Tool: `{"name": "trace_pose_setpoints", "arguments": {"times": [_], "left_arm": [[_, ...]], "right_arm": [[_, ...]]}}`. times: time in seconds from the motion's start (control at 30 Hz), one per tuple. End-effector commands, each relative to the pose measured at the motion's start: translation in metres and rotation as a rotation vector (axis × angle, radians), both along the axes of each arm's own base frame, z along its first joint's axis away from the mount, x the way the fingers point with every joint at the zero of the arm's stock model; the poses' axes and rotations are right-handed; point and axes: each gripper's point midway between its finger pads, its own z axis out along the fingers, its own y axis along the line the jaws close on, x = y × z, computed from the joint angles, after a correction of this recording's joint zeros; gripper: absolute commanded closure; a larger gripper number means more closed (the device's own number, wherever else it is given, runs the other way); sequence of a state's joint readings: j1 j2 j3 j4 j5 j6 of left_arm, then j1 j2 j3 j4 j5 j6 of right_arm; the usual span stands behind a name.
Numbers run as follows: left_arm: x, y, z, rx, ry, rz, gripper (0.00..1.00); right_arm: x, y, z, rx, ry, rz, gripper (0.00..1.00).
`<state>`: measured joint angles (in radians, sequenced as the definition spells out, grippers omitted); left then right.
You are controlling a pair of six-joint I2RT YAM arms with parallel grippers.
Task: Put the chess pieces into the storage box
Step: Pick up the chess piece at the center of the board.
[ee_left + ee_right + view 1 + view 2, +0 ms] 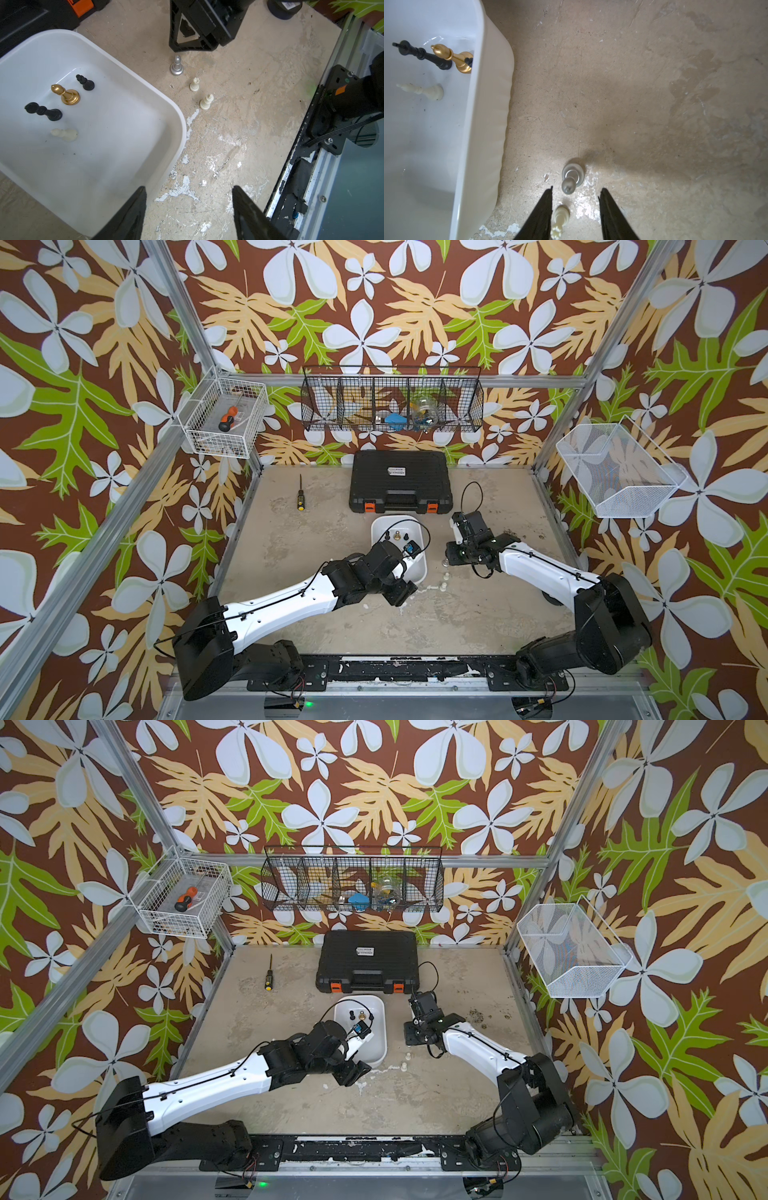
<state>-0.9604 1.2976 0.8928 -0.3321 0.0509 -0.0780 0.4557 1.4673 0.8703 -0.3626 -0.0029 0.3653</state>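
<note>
The white storage box point(419, 572) point(145, 87) point(483, 124) holds a gold piece point(66, 95), two black pieces point(43, 111) and a cream one point(64, 134). To its right on the table stand a silver piece point(176, 66) point(572, 176) and two cream pieces point(194, 84) point(443, 585). My right gripper point(576, 188) hangs open straight over them. One cream piece point(560, 218) stands between its fingers, close to one finger and not gripped; the silver piece is just past the tips. My left gripper point(189, 188) is open and empty over the table by the box's near corner.
A black toolcase point(401, 481) with orange latches lies right behind the box. A screwdriver point(300, 495) lies at the back left of the table. Wire baskets hang on the walls at left point(226, 418), back point(392, 400) and right point(619, 472).
</note>
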Motion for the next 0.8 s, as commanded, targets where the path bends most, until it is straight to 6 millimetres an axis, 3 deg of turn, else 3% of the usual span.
{"name": "trace_pose_setpoints", "arguments": {"times": [0.0, 0.33, 0.77], "left_arm": [[0.0, -0.001, 0.003, 0.0, -0.005, -0.006, 0.33], [-0.001, 0.0, 0.006, -0.008, -0.01, -0.006, 0.33], [-0.001, -0.002, 0.004, -0.003, -0.007, -0.012, 0.33]], "right_arm": [[-0.011, -0.001, -0.003, -0.011, 0.018, -0.001, 0.61], [-0.039, 0.005, -0.017, 0.006, 0.066, -0.004, 0.64], [-0.037, 0.017, -0.034, 0.0, 0.094, 0.012, 0.71]]}}
